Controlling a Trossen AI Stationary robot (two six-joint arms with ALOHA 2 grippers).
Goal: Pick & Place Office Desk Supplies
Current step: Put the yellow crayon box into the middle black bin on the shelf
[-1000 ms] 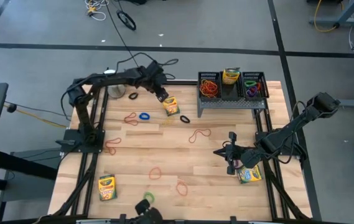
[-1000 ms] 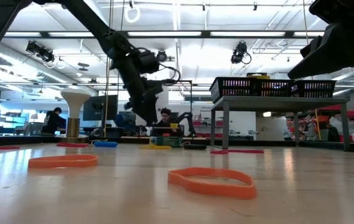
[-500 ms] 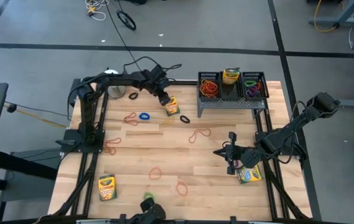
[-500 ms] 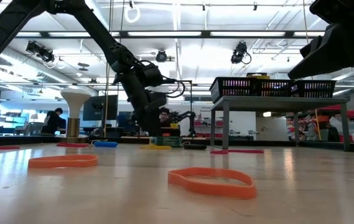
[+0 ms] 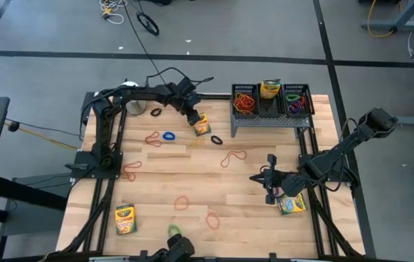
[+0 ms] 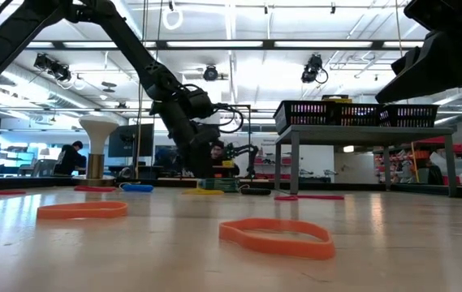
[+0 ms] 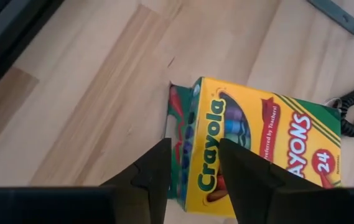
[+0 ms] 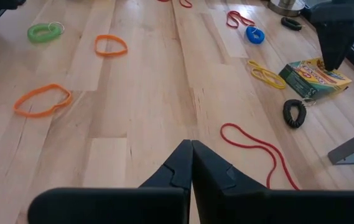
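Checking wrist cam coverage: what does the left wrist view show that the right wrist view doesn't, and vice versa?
Left wrist only: the left gripper open, its fingers straddling the near edge of the crayon box, label readable.

Right wrist only: the right gripper shut over bare wood, two orange bands, a green band, a red loop, a yellow band, a blue band.

Both: that same crayon box and the black coiled band beside it.

Left arm reaches across the far side of the table, elbow bent, wrist pitched down. Left gripper (image 5: pixel 192 116) sits low over the surface, fingers (image 7: pixel 155 177) parted, one to each side of the end of a crayon box (image 7: pixel 257 149). Right arm rests folded at the near right; right gripper (image 5: pixel 270 180) well above the table, fingers (image 8: pixel 183 163) pressed together, empty.
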